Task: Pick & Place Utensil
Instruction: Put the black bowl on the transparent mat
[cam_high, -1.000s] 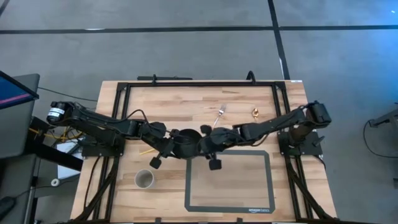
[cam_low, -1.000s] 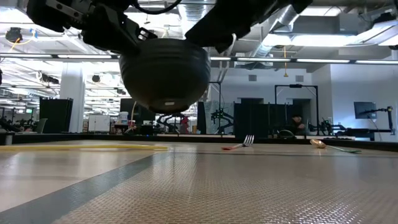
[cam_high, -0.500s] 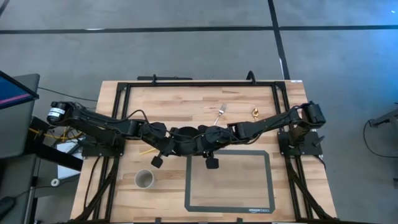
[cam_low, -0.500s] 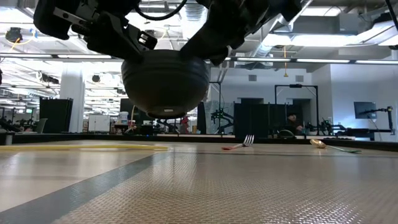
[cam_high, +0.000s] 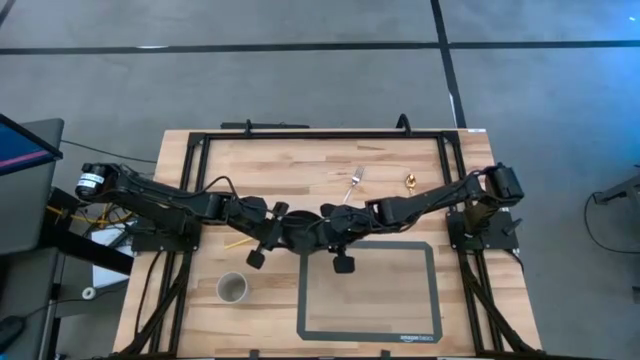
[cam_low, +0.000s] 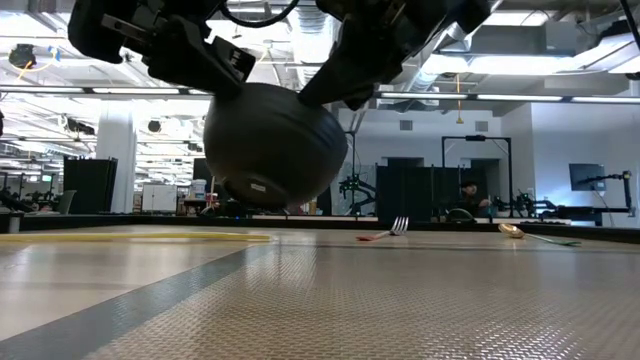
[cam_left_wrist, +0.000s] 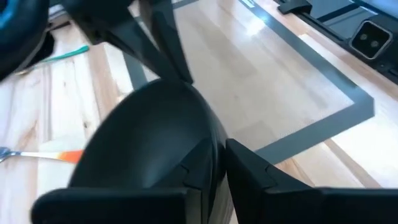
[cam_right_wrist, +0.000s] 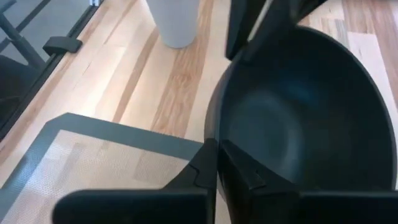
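Observation:
A dark round bowl (cam_low: 272, 145) hangs in the air over the table's middle, and both grippers are on it. My left gripper (cam_high: 278, 226) is at its left rim and my right gripper (cam_high: 322, 228) is shut on its right rim. The bowl's hollow shows in the left wrist view and in the right wrist view. An orange-handled fork (cam_high: 355, 180) and a spoon (cam_high: 410, 181) lie flat on the wood toward the far edge. A yellow utensil (cam_high: 237, 241) lies flat under the left arm. My left gripper has the bowl's rim (cam_left_wrist: 214, 146) between its two fingers, one on the outer wall. It comes slanting down from the table's left. The bowl is clear of the table. My right gripper pinches the opposite rim (cam_right_wrist: 214, 144), one finger inside the hollow and one outside. It slants down from the table's right, and the bowl hangs tilted below both grippers.
A white cup (cam_high: 232, 288) stands near the front left. A grey-bordered mat (cam_high: 368, 290) covers the near middle of the table. A teal-handled utensil (cam_left_wrist: 68, 55) lies on the wood. A black frame (cam_high: 330, 132) runs round the tabletop.
My right gripper has shut on the bowl's rim. The bowl has stayed in the air and has tipped a little, its underside now turned toward the left.

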